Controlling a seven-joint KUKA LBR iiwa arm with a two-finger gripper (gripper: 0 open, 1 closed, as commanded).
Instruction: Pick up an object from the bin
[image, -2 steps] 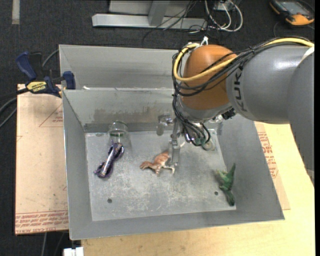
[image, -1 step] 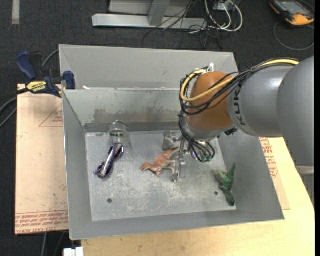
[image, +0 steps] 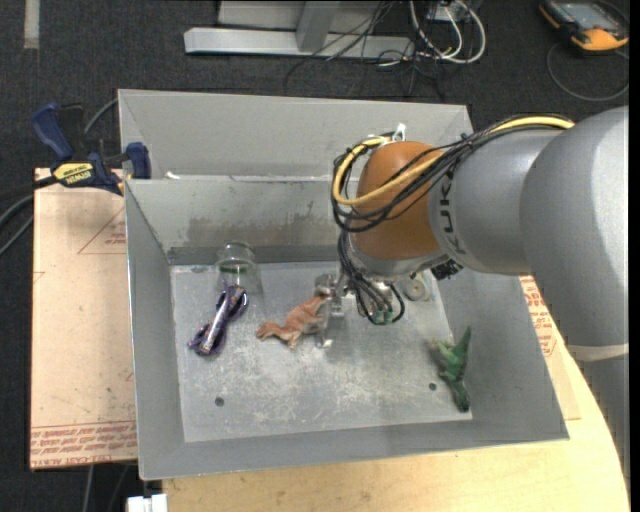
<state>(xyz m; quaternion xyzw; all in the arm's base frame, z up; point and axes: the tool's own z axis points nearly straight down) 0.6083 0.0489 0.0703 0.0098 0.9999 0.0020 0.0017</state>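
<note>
- A thick grey robot arm (image: 545, 195) reaches in from the right and covers the upper right part of the scene.
- Beneath it is a grey metal bin (image: 320, 395) with sloped walls and a scuffed, flat floor.
- An orange cover (image: 398, 200), wrapped in black and yellow cables, sits on the arm's wrist above the back middle of the bin.
- The gripper (image: 328, 308) hangs below that cover, low over the middle of the floor. It is at the tail end of a tan toy dinosaur. I cannot tell how far open the gripper is, or whether it has hold of anything.
- The tan toy dinosaur (image: 290, 325) lies on its side near the centre of the floor, touching or just beside the gripper on its left. I judge it to be the thing being picked.
- A green toy dinosaur (image: 455, 365) lies well apart, by the right wall.
- A purple, glossy, elongated object (image: 220, 322) lies at the left of the floor.
- A small clear cup (image: 238, 262) stands just behind it, near the back wall.
- Risks, as I judge them: the gripper meets the dinosaur only at its thin end, so a closing grip could pinch a narrow tail and the toy could swing or slip out on lifting. It could also shove the toy sideways across the smooth metal floor instead of catching it.
</note>
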